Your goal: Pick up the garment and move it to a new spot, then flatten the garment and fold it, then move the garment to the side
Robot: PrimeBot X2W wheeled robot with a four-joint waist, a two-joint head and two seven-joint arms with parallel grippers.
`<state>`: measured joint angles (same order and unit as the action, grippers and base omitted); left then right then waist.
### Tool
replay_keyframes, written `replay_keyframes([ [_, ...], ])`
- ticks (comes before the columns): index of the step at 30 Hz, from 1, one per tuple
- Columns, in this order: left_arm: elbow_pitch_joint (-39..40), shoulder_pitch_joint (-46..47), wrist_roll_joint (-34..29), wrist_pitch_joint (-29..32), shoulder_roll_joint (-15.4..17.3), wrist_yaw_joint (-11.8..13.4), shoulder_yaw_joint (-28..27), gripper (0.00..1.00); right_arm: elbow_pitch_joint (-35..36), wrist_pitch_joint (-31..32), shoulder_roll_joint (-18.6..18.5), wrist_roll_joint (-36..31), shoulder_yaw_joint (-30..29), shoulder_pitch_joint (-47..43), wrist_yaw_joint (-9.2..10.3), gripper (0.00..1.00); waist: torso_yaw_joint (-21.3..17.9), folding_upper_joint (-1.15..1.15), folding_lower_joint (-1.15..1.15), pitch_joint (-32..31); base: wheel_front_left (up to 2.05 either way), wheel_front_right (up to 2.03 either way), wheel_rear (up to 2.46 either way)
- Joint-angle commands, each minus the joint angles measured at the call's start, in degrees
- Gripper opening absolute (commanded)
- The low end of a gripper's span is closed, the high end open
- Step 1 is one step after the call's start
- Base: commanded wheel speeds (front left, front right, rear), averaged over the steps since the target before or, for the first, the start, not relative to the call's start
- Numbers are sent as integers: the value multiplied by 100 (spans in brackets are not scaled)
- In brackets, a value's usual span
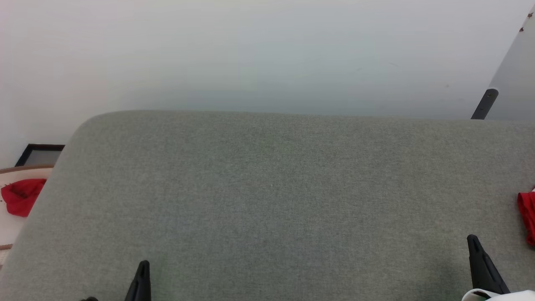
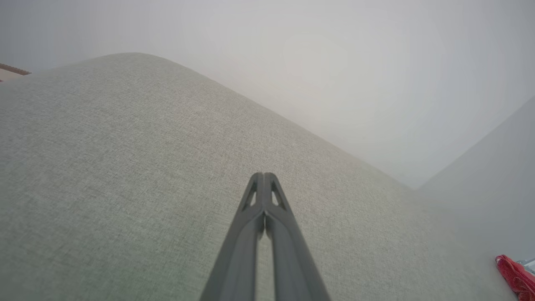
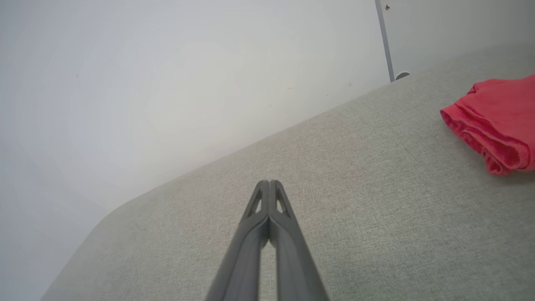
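On the grey cushion's (image 1: pixel 267 188) right edge, the garment (image 3: pixel 493 117), probably limp and light, is awaiting an edge pinch, while the left gripper (image 2: pixel 264 177) and right gripper (image 3: pixel 269 184) are hovering clenched, empty.

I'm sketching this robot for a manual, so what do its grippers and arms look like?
Each gripper has two long, slim, dark grey fingers tapering to a narrow tip. The left gripper and right gripper both show small triangular cut-outs just below the fingertips. In the head view, a white rounded casing sits at the right gripper's base.

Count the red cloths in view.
2: left cloth on the white surface beside the grey pad; right cloth on the pad's right edge, partly out of frame. Others possibly hidden.
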<state>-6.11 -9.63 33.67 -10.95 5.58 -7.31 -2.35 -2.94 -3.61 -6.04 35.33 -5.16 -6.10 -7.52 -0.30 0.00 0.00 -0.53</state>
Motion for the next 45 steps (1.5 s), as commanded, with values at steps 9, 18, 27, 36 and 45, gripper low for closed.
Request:
replay_keyframes([
  [9, -49, 316, 873, 202, 23, -7, -30, 0, -88, 136, 29, 805, -36, 299, 1, 0, 3, 0, 0, 6, 0, 0, 0],
  [18, -137, 487, 1579, 385, 10, -9, -49, 0, -223, 254, 65, 1468, -50, 430, 1, 0, 5, 0, 0, 12, 0, 0, 0],
  [27, -225, 647, 2215, 551, -6, -12, -71, 0, -346, 361, 101, 2076, -64, 549, 2, 0, 8, 0, 0, 18, 0, 0, 0],
  [36, -305, 792, 2791, 710, -25, -14, -96, 0, -461, 461, 134, 2626, -76, 659, 2, 0, 10, 0, 0, 24, 0, 0, 0],
  [45, -385, 925, 3322, 858, -44, -16, -122, 0, -567, 555, 163, 3130, -87, 755, 2, 0, 13, 0, 0, 30, 0, 0, 0],
])
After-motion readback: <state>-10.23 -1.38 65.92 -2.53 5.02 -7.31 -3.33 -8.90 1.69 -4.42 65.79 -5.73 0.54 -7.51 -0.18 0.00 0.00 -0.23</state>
